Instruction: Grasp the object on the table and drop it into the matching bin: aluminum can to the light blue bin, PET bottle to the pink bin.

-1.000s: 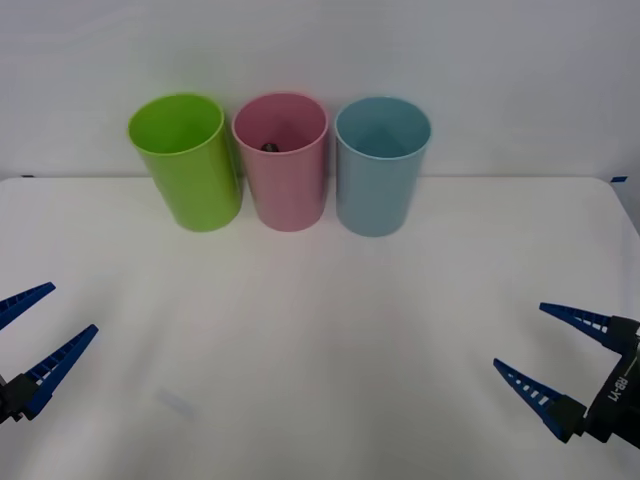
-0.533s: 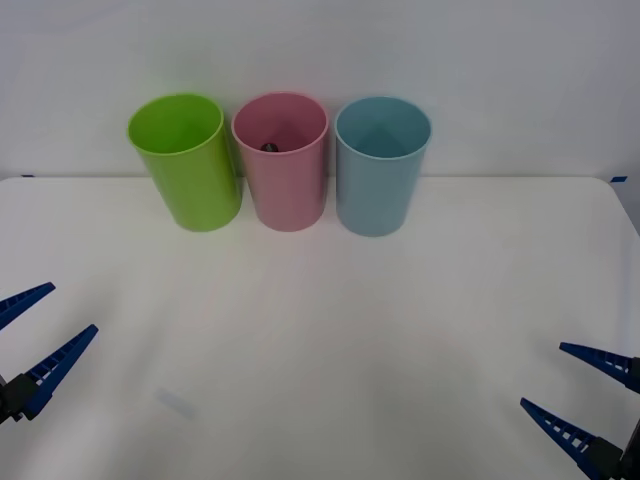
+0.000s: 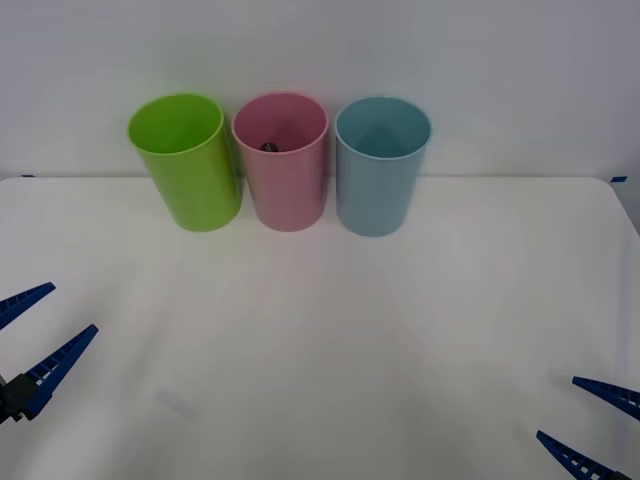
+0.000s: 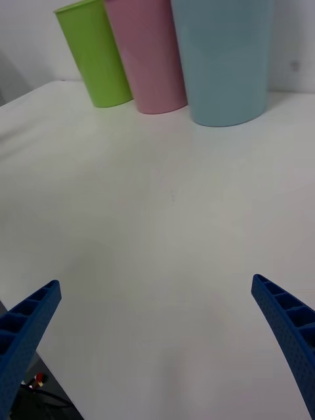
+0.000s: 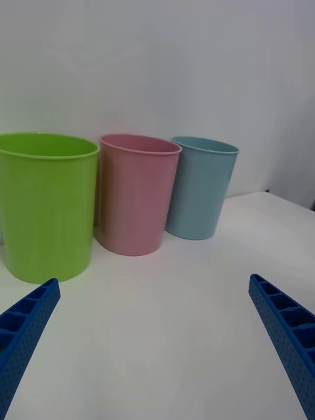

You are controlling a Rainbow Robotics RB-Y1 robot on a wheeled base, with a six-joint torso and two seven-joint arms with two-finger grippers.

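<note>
White wall backs a plain white worktop (image 3: 330, 300) carrying three tall bins in a row toward twelve o'clock. Inside the pink bin (image 3: 281, 160), the middle one, a small dark shape (image 3: 269, 147) sits low against the inner wall at about seven o'clock of the opening; it is too small to make out whether this is the PET bottle, and the bin wall hides the rest. Just beside the pink bin at three o'clock stands the light blue bin (image 3: 381, 165), and at nine o'clock a lime green bin (image 3: 186, 160). From the wrist cameras the bin interiors are hidden.

At eight o'clock of the front view the left end effector (image 3: 30, 335) hovers over the worktop with fingers spread wide and holding nothing, cut by the edge. At five o'clock the right end effector (image 3: 595, 425) is likewise wide open and empty, only its fingertips visible; a second ago it reached farther in and has drawn back toward the corner, while the left one has stayed put.
</note>
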